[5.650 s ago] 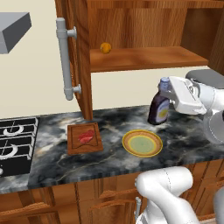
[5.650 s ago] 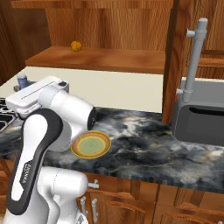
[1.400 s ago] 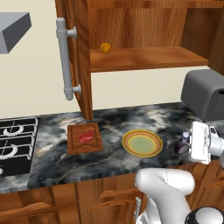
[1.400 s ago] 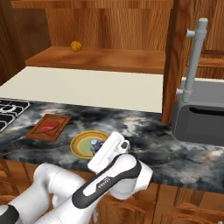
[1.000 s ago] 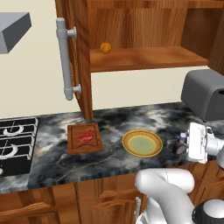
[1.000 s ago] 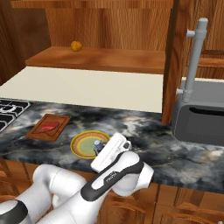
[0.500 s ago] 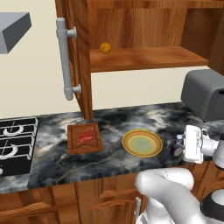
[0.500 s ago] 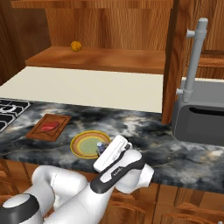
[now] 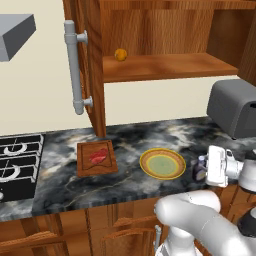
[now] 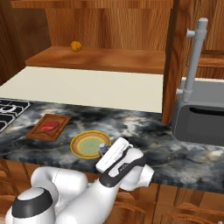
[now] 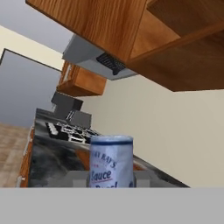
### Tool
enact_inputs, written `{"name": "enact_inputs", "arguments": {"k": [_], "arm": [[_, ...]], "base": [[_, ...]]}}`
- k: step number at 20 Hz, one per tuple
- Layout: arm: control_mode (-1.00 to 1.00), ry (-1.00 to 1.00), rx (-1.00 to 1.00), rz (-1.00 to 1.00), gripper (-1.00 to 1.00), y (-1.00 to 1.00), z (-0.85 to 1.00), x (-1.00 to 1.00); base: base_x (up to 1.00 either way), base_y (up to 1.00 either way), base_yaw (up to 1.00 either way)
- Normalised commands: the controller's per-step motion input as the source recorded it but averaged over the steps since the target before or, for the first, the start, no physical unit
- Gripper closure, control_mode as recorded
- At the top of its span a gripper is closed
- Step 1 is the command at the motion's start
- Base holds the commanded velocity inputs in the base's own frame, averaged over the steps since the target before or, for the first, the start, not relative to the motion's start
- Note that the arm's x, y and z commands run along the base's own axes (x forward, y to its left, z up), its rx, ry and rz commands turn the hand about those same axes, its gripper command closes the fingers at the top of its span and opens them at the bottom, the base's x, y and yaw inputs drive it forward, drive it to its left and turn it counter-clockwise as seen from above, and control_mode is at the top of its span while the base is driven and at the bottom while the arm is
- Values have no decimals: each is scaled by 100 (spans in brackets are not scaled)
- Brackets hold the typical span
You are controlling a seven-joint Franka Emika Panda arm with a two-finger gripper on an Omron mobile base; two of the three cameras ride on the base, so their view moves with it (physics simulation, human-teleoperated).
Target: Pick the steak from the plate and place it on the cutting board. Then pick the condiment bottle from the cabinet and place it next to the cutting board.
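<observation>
1. My gripper (image 9: pixel 204 169) is closed on the bottle (image 9: pixel 200 170), low over the counter (image 9: pixel 60 185) near its front edge, just to the right of the plate (image 9: pixel 162 163).
2. From the hand view I see the bottle (image 11: pixel 111 161) close up between the fingers, with its pale cap end and the word "Sauce" on the label.
3. The right base view shows me the bottle's cap (image 10: pixel 103 148) peeking out beside the hand, at the plate's (image 10: pixel 89 144) near right rim.
4. The steak (image 9: pixel 98 156) lies on the board (image 9: pixel 96 158), left of the plate and beside the stove (image 9: pixel 17 157).
5. The plate is bare; its green centre is uncovered.
6. The cabinet (image 9: pixel 165 65) stands open above, a small orange ball (image 9: pixel 120 54) on its shelf.
7. A toaster (image 9: pixel 235 107) sits at the counter's right end.
</observation>
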Motion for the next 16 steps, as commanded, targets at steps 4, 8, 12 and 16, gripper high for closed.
{"name": "enact_inputs", "arguments": {"k": [4, 8, 12, 16], "arm": [[-100, 3, 1, 0, 100, -8, -25, 21], [-100, 3, 1, 0, 100, -10, -20, 21], [-100, 2, 1, 0, 100, -10, -18, 21], [-100, 0, 2, 0, 100, -8, -17, 23]], "base": [[0, 0, 0], [0, 0, 0], [0, 0, 0], [0, 0, 0]]}}
